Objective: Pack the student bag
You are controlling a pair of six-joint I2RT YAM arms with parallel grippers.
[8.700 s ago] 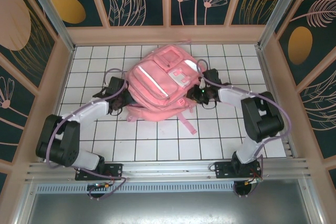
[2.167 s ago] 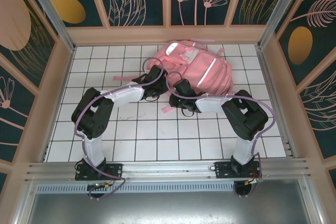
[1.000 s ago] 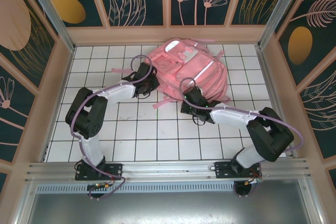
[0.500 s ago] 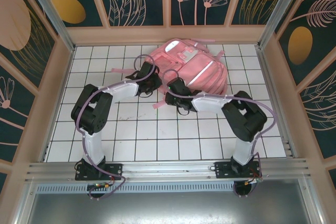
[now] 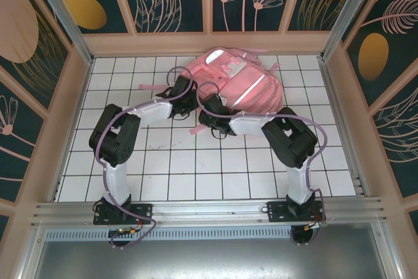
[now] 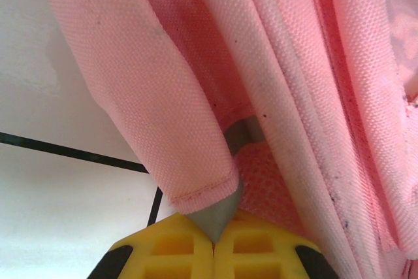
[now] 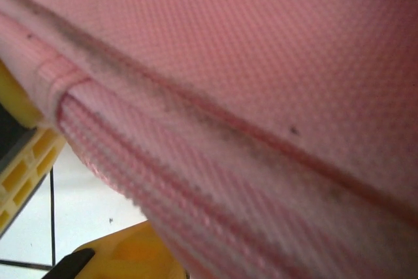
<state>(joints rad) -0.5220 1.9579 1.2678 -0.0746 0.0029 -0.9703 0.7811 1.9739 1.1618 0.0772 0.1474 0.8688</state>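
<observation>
Fabric of the student bag, at the table's 12 o'clock, pinched as one thin fold by the left gripper, jaws together on it, at the 8 o'clock edge. At 6 o'clock, against webbing, the right gripper; could not tell whether clamped. Could have slipped free under uneven pulling.

A: Bags counted?
B: One student bag, pink.
A: Arms?
B: Two: left arm, right arm. One gripper on each, so two: left gripper, right gripper.
A: Fingers per gripper?
B: Two, yellow.
A: Tables?
B: One table, white with a black grid
</observation>
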